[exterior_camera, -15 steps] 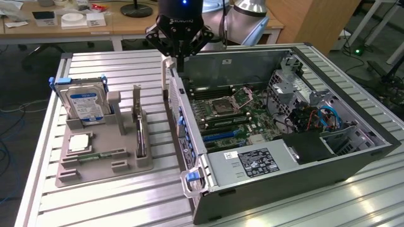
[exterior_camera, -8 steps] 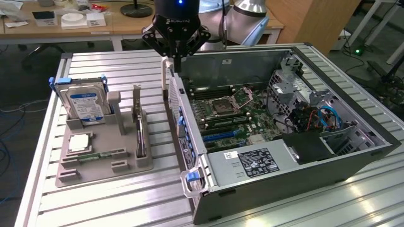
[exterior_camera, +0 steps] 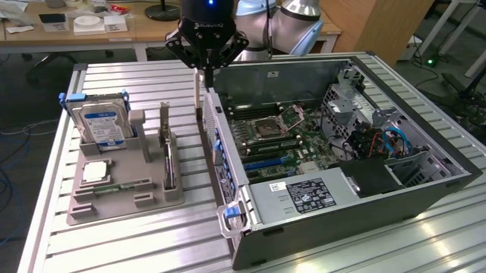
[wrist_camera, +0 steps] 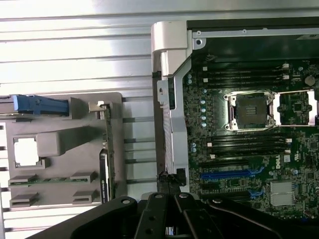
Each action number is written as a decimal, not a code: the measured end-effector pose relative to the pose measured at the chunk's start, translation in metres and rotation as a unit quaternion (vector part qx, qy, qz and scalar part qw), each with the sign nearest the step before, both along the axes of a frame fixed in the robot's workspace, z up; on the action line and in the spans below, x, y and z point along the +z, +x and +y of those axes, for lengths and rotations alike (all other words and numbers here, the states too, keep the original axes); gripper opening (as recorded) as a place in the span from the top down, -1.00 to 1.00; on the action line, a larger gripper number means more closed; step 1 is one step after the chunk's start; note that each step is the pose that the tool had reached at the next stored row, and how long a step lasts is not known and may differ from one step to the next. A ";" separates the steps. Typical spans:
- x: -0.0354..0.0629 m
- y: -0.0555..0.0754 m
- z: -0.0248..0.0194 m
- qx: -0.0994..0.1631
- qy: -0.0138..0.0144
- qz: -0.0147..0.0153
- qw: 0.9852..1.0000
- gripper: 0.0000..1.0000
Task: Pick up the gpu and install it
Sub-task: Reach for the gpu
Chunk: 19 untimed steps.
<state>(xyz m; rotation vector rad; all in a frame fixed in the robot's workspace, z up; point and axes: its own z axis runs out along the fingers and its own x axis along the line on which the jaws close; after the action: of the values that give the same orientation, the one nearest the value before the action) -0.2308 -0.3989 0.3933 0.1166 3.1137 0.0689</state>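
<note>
Gripper (exterior_camera: 206,67) pinched shut, seemingly empty, above the computer case (exterior_camera: 221,142) wall. Gpu (exterior_camera: 166,159) standing on edge in the gray tray (exterior_camera: 122,200), toward the exterior view's left. Best to open wide, line up, drop straight.

One open dark metal computer case (exterior_camera: 357,222), one grey plastic parts tray (exterior_camera: 140,165), one boxy blue-and-white-labelled hard drive (exterior_camera: 102,125), one upright green gpu card (exterior_camera: 168,165), one square silver processor chip (exterior_camera: 97,170), one narrow green memory stick (exterior_camera: 118,187).
</note>
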 end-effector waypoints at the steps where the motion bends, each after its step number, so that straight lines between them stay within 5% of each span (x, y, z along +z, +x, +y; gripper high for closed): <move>1: 0.0000 -0.001 0.0000 0.000 0.000 0.000 1.000 0.80; 19: 0.0000 -0.018 0.0000 0.000 0.000 0.000 1.000 0.80</move>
<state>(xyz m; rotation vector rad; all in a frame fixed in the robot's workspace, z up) -0.2486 -0.3989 0.3933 0.1165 3.1138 0.0688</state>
